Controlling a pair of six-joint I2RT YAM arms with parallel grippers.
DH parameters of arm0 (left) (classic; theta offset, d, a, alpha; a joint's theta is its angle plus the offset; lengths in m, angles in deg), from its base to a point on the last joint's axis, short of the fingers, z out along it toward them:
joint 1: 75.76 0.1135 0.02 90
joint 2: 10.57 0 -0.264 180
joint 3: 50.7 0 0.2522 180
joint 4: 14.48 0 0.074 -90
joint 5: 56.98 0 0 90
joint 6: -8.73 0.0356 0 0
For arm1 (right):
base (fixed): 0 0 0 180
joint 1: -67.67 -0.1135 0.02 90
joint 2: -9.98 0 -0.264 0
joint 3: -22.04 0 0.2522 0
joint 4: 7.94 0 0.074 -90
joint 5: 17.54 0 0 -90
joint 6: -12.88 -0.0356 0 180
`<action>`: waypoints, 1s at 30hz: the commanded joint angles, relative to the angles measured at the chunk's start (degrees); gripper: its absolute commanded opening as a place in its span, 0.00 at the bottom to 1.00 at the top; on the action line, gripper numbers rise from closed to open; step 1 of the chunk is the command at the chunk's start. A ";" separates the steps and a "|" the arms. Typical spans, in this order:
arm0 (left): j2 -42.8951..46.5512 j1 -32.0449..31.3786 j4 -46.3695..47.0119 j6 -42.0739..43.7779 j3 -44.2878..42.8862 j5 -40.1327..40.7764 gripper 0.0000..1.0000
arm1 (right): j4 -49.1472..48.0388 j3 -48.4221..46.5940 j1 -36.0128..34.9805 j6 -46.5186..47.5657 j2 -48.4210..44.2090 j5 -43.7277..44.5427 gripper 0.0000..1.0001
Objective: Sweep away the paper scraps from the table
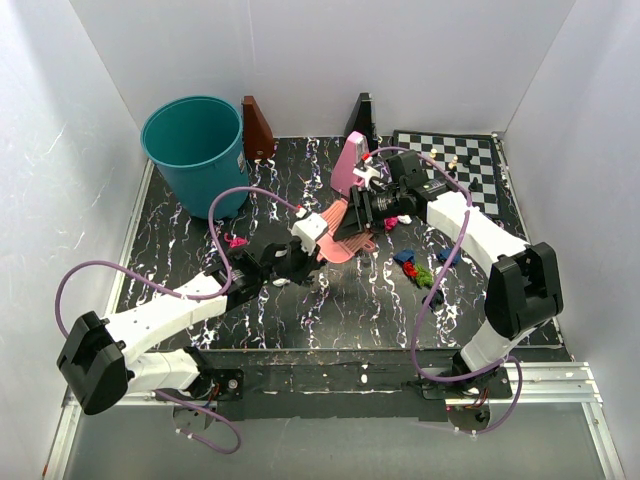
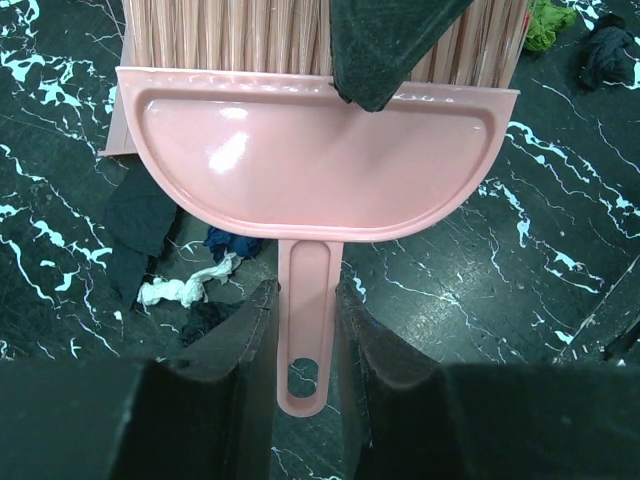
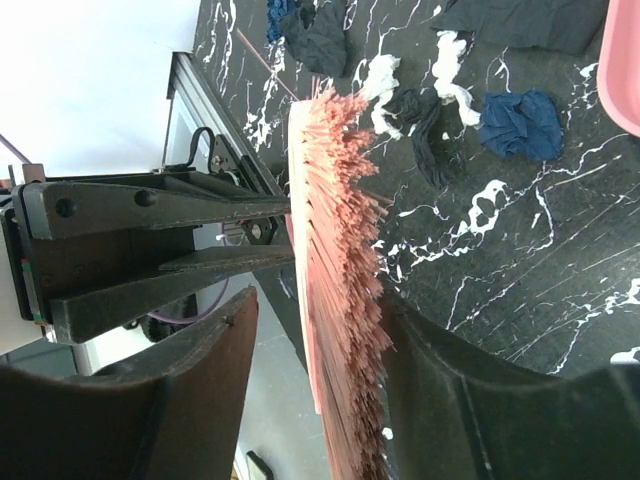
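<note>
My left gripper [image 1: 300, 250] is shut on the handle [image 2: 305, 320] of the pink brush, which is held up over the table [image 1: 300, 310] near the middle. My right gripper [image 1: 368, 208] is closing on the pink brush [image 1: 350, 165]. Its bristles [image 2: 230, 35] run between my fingers in the right wrist view [image 3: 340, 260]. White [image 2: 185, 290], blue [image 2: 235, 243] and dark [image 2: 140, 215] paper scraps lie left of the brush handle. Blue [image 1: 405, 257], red and green [image 1: 425, 276] scraps lie right of the brush. A magenta scrap [image 1: 236, 241] lies to the left.
A teal bin [image 1: 195, 150] stands at the back left. A brown wedge [image 1: 257, 128] and a black wedge [image 1: 362, 118] lean at the back wall. A chessboard [image 1: 475, 185] with small pieces [image 1: 452, 162] lies at the back right. White walls close in the table.
</note>
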 commanded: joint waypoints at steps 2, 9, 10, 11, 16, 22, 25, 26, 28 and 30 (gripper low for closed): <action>0.91 -0.57 2.11 1.70 -2.60 -0.60 0.10 | -1.18 1.19 0.05 0.71 -0.44 -3.46 0.52; 0.99 -0.57 2.99 1.44 -3.57 -0.60 0.11 | -1.70 3.21 0.13 0.45 -0.96 -3.99 0.01; 1.25 -0.57 3.16 1.18 -3.48 -0.60 0.12 | -2.40 3.39 0.13 0.10 -1.23 -4.17 0.01; 1.69 -0.57 3.43 0.92 -3.31 -0.60 0.14 | -3.36 3.91 0.22 -0.95 -1.66 -4.52 0.01; 4.94 -0.57 5.18 -1.70 -1.03 0.80 0.35 | -9.25 6.37 2.15 -5.44 -3.86 -6.10 0.01; 13.37 -0.57 8.35 -6.28 3.98 4.40 0.84 | -14.26 9.10 5.32 -9.31 -6.41 -7.51 0.01; 16.28 -0.05 7.21 -10.85 4.69 5.90 0.92 | -16.11 10.24 5.93 -9.31 -7.90 -7.42 0.01; 16.90 0.30 6.16 -13.30 4.17 6.34 0.95 | -17.34 10.94 6.28 -9.31 -8.69 -7.77 0.01; 17.43 2.41 3.36 -19.27 2.59 5.39 0.98 | -21.37 13.04 6.81 -10.45 -10.62 -8.73 0.01; 17.08 6.70 1.50 -24.73 0.75 -0.57 0.98 | -28.03 16.20 7.34 -13.34 -13.34 -10.22 0.01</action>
